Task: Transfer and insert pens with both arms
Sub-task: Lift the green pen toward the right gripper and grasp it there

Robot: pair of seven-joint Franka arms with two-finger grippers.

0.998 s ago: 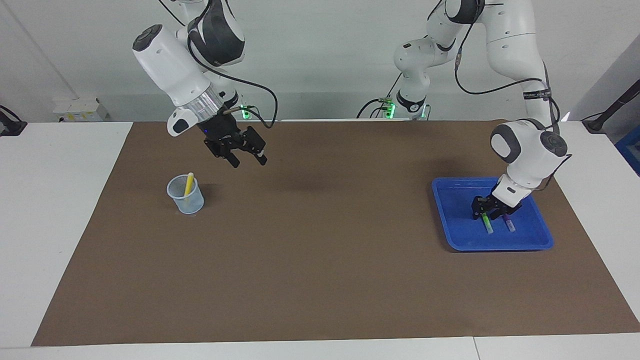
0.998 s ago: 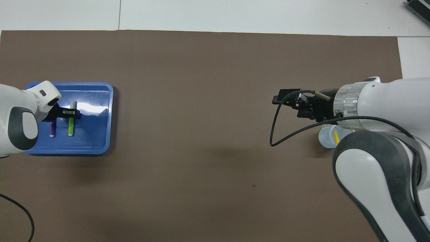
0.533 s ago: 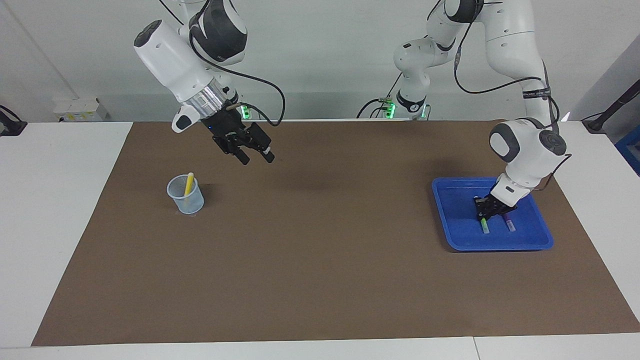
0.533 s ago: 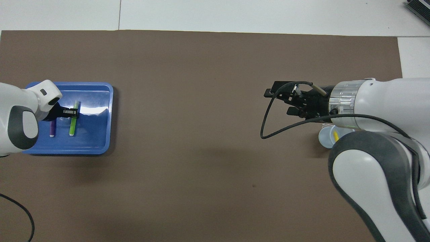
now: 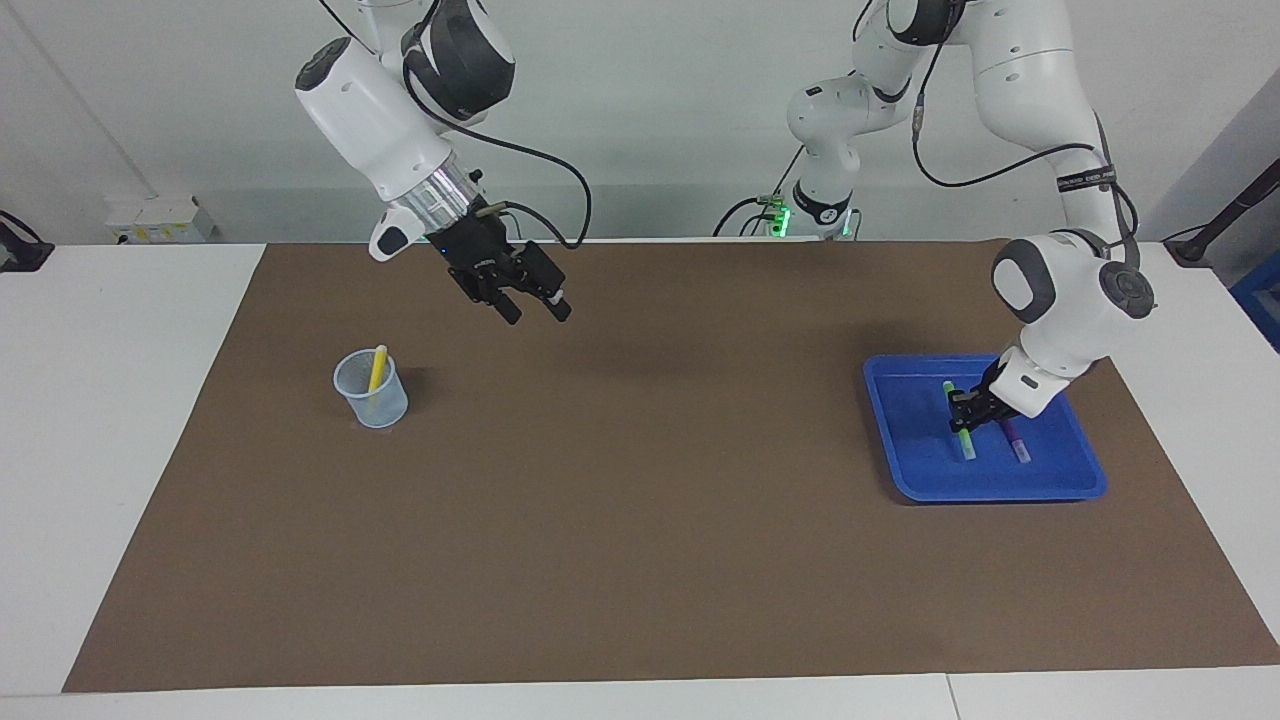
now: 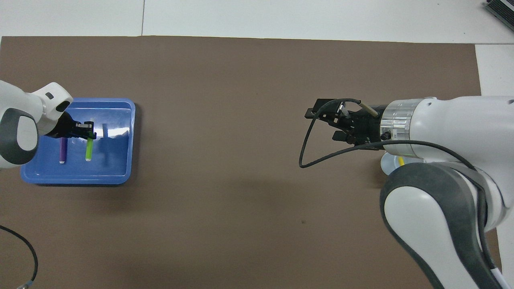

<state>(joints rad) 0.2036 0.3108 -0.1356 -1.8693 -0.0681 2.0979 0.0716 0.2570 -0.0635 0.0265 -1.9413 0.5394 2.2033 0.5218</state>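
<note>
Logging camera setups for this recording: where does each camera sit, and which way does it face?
Facing view: high across the table, looking at both arms from the front; left end effector grips the green pen in the blue tray, right end effector hangs open.
Overhead view: above the robots' end, looking steeply down; arms enter from the left and right.
Shared: tray, purple pen, cup with yellow pen.

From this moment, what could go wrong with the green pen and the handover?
1. The left gripper is shut on the green pen near one end, so the pen may tilt or slip when carried.
2. The purple pen lies close beside it in the blue tray and might be knocked.
3. The right gripper hangs open over the mat; a misaligned handover could drop the pen.
</note>
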